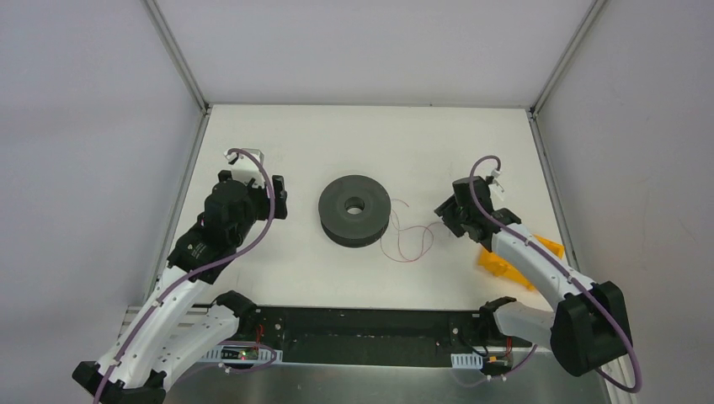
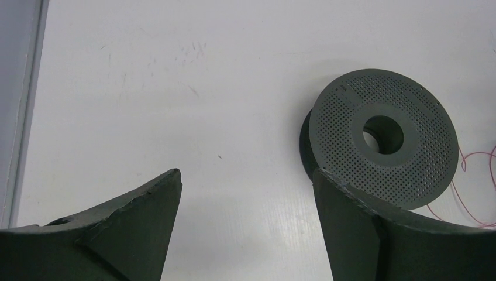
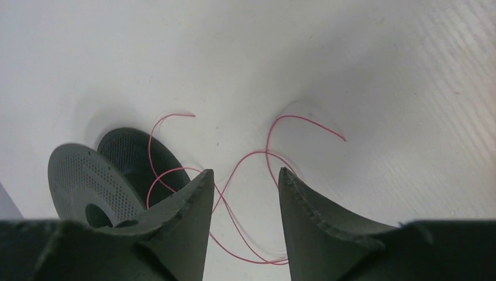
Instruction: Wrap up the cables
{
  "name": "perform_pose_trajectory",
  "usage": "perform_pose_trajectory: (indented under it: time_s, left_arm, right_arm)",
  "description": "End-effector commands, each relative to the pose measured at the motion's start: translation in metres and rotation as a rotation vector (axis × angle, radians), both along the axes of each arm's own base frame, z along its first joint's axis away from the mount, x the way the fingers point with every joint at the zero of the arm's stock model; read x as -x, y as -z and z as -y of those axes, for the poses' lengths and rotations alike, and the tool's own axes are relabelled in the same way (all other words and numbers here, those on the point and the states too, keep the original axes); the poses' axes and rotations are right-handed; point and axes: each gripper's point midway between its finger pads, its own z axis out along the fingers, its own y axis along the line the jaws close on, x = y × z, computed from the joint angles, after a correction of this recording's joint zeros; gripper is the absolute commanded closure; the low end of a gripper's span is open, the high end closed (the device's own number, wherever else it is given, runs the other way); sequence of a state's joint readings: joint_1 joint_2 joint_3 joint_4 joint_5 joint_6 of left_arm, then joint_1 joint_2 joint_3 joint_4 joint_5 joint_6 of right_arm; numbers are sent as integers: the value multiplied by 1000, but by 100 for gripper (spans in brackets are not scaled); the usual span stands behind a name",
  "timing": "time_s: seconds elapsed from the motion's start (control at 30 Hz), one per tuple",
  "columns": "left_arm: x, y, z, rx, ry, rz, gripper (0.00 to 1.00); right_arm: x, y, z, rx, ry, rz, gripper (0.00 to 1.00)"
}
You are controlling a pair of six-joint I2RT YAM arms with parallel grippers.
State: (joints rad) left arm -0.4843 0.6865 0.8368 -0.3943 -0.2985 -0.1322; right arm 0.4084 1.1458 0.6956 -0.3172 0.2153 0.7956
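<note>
Loosely, cables (image 3: 267,153) lie on white table (image 1: 421,135) between grey walls (image 1: 84,126).

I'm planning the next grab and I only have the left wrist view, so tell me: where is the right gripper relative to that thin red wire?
Observer: The right gripper is open and holds nothing. Loops of the cable show between its fingers, lying on the table.
Operator: Is any of it wound on the spool?
Observer: None that I can see. From above, the cable curls loose to the right of the spool, between it and the right gripper.
Operator: Anything else over there?
Observer: A yellow object, partly hidden by the right arm, near the table's right edge.
</note>
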Motion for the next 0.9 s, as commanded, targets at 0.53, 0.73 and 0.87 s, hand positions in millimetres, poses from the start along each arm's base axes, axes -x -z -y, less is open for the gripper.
perform_pose_trajectory:
  time_s: [0.53, 0.73, 0.87]
  left_arm:
    - [-2, -4, 5, -1, 34, 24, 18]
    - [-2, -4, 4, -7, 28, 23, 18]
    - [-3, -3, 4, -11, 25, 21, 18]
  right_arm:
    - [-22, 40, 33, 147, -502, -173, 55]
    - [-21, 52, 22, 77, -571, -213, 59]
    - [-18, 61, 26, 89, -558, -249, 63]
